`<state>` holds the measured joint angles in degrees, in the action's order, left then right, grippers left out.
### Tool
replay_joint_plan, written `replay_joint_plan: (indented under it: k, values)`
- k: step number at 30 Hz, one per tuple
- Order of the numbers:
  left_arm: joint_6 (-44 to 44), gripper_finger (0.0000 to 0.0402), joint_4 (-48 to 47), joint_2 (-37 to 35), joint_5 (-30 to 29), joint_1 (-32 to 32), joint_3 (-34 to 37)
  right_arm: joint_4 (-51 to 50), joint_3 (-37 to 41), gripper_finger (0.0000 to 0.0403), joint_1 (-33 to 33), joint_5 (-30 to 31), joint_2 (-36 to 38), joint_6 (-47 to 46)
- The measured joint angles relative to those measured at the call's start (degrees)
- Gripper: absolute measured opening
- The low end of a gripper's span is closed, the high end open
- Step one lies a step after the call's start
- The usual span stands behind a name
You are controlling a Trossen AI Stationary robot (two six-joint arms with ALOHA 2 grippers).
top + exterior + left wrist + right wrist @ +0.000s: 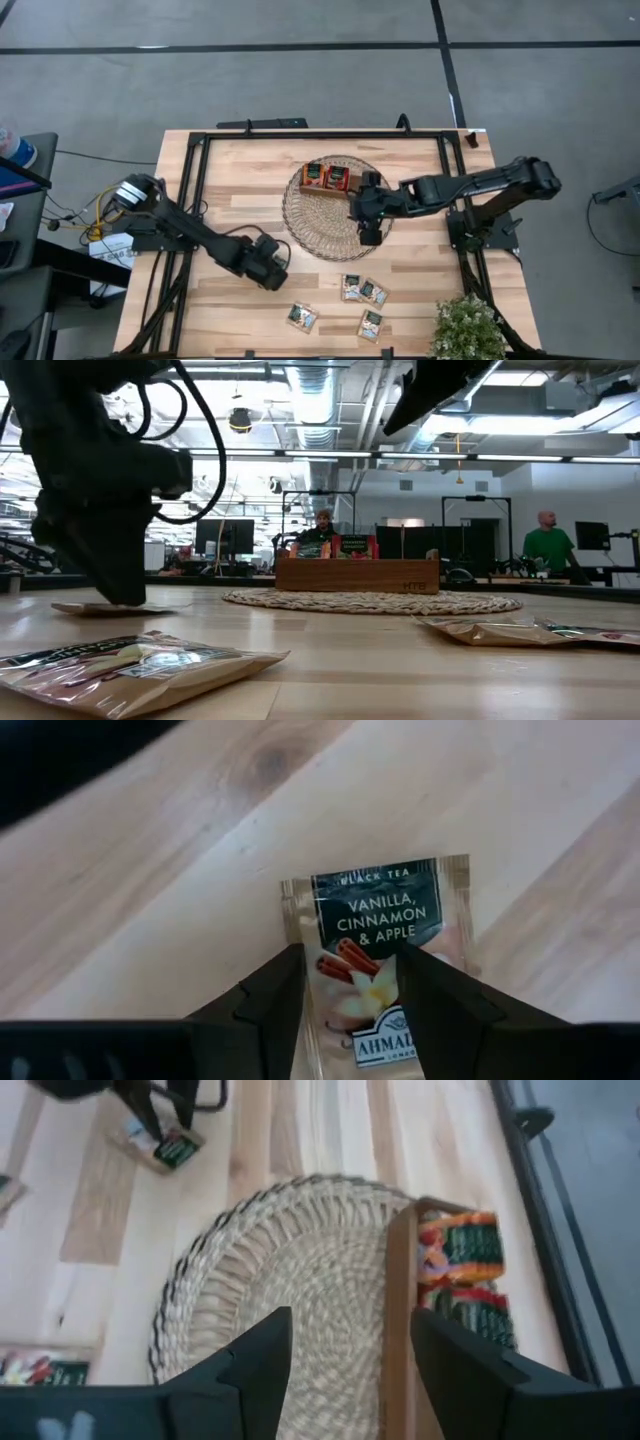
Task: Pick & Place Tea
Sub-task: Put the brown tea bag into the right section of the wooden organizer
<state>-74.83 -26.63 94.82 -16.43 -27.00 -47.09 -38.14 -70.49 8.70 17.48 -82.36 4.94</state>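
A pale tea sachet (385, 920) with a dark label lies flat on the wooden table. My left gripper (350, 952) is open and low over it, one finger at each side of its near part; it also shows in the high view (268, 268) and the low view (115, 595). My right gripper (350, 1320) is open and empty above the round wicker mat (300, 1280), beside the wooden tray (400, 1310). Red-orange sachets (465, 1270) stand in the tray. In the high view my right gripper (366, 222) is over the mat's right part. My left gripper comes at the pale sachet from above, its open fingers (285, 990) over the sachet's two side edges. The sachet lies flat on the table. Whether the fingertips touch it, I cannot tell.
Several more sachets lie on the near part of the table (302, 317) (351, 287) (373, 292) (371, 324). A potted plant (468, 328) stands at the near right corner. A black frame (200, 160) runs round the table. People show in the room behind (548, 545).
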Motion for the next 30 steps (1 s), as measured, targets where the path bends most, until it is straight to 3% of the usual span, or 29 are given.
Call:
replay_joint_plan:
  k: [9,17,23,30]
  values:
    - [-3.06,0.0140,0.59,4.33,-3.34,-0.04,-0.44,1.02,0.10,0.0190,1.96,-0.45,-0.56,-1.10]
    - [1.05,0.0011,-0.35,4.83,-11.84,-0.37,-3.69,1.39,0.10,0.0177,2.42,-1.00,-0.56,-4.03]
    - [5.27,0.0001,-0.32,4.75,-16.49,-0.42,-6.66,1.35,0.10,0.0165,2.50,-1.05,-0.56,-5.02]
    - [12.46,0.0000,-0.92,4.59,-15.33,-0.44,-10.03,1.35,0.10,0.0151,2.53,-1.72,-0.56,-5.08]
